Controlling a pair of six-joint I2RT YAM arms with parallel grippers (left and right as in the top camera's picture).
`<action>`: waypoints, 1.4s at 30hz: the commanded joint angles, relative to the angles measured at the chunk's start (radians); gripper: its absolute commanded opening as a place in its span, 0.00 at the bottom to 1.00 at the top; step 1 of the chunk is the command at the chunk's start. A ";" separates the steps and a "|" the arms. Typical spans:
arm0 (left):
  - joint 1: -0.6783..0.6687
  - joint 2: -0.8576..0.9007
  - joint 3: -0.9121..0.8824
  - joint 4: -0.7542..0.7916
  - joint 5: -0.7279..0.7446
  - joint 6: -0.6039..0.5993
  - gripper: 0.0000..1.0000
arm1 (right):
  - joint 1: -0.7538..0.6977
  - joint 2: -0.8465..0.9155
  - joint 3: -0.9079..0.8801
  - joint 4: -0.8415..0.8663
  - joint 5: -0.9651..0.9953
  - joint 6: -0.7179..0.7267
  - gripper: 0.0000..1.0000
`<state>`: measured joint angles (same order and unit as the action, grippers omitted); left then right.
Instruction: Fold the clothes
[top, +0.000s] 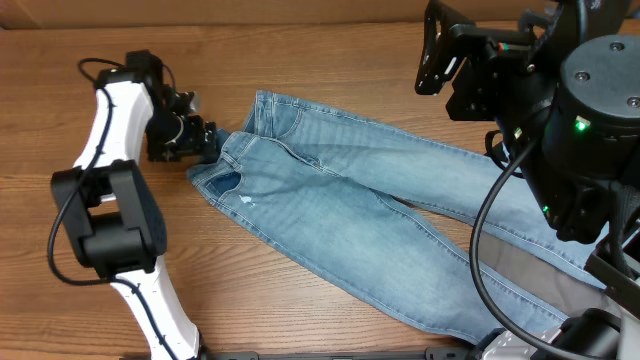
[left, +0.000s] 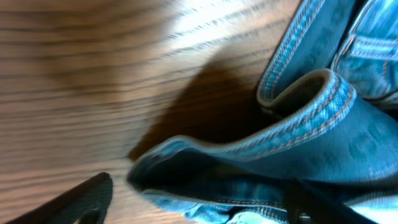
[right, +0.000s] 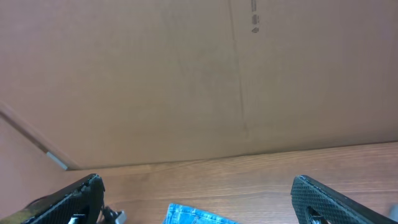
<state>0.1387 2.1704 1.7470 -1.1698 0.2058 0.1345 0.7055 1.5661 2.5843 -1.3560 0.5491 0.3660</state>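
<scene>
Overhead: jeans (top: 340, 210) lie flat, spread diagonally on the wooden surface (top: 300, 60), with the waistband (top: 225, 150) to the left and the rest running to the lower right. Left tool (top: 200, 138) sits at the waistband edge; right tool (top: 437, 50) is raised at upper right, apart from the cloth. Left wrist: left tool (left: 199, 199) stands wide, with the folded waistband between its fingers (left: 93, 199). Right wrist: right tool (right: 196, 193) is wide, holding nothing.

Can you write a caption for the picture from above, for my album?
Left gripper at the waistband of blue jeans spread on a wooden table.
</scene>
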 joint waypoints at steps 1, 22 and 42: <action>-0.023 0.051 -0.015 -0.017 -0.006 0.051 0.80 | -0.007 -0.005 0.002 -0.001 0.039 0.005 1.00; 0.315 0.092 -0.280 0.039 -0.372 -0.520 0.04 | -0.007 -0.006 0.002 -0.020 0.079 0.005 1.00; 0.597 -0.467 -0.270 0.104 0.031 -0.275 0.64 | -0.007 -0.005 0.002 -0.039 0.105 0.005 1.00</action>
<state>0.8234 1.8412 1.4712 -1.0882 0.1665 -0.2436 0.7055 1.5661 2.5843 -1.3941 0.6365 0.3656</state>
